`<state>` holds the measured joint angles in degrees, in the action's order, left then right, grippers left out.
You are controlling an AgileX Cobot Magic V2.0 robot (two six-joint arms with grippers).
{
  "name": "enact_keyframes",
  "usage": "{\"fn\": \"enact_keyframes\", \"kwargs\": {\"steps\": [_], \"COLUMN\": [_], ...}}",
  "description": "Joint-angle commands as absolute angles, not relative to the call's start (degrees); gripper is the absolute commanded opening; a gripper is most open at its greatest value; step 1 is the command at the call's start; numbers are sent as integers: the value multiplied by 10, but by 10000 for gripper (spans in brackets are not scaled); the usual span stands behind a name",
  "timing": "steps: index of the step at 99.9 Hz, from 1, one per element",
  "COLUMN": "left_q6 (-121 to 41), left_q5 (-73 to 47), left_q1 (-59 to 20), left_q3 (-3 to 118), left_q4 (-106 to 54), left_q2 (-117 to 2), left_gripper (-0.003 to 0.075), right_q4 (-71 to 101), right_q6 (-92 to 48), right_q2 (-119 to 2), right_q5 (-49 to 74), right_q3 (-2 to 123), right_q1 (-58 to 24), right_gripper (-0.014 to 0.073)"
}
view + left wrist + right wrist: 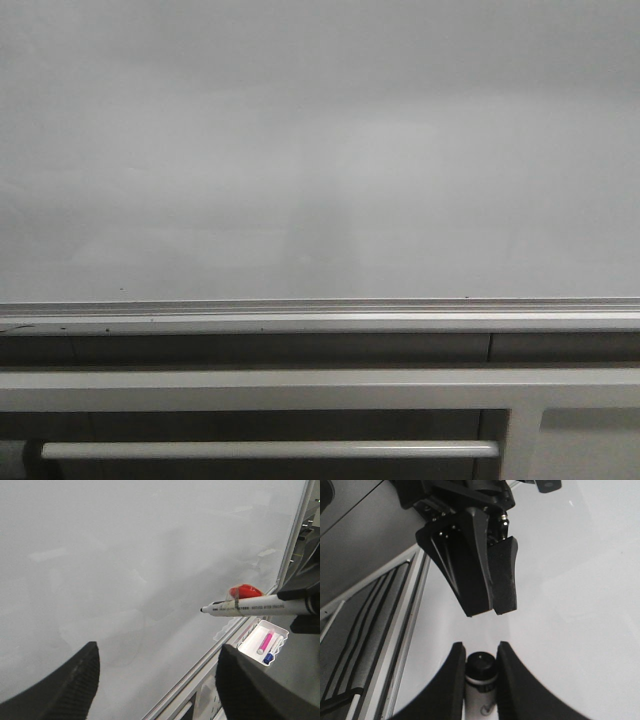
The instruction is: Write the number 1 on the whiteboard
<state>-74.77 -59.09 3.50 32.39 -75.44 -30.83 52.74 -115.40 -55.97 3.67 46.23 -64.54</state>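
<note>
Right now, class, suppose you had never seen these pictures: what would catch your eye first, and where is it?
The blank whiteboard fills the front view, with no stroke on it. In the left wrist view, a white marker points its tip at the board, a red object behind it. The right gripper clamps the marker's end.

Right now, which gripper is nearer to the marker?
Right. The right gripper is shut around the marker, holding its barrel between its fingers. The left gripper is open and empty, apart from the marker and not touching it.
</note>
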Motion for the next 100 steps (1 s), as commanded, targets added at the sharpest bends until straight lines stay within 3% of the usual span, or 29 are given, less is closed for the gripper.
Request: {"fn": "enact_keyframes", "kwargs": {"steps": [1, 100], "left_q6": [-744, -745], "left_q5": [-588, -589], "left_q1": [37, 37], "left_q3": [343, 343], "left_q4": [-794, -794], "left_q2": [-310, -310], "left_gripper": [458, 458], "right_q4": [524, 526], "right_q6": [-1171, -1207], "right_q2": [-549, -577], "right_q5": [26, -7], "right_q3": [479, 479], "right_q1": [-647, -647], "right_gripper": [-53, -53]}}
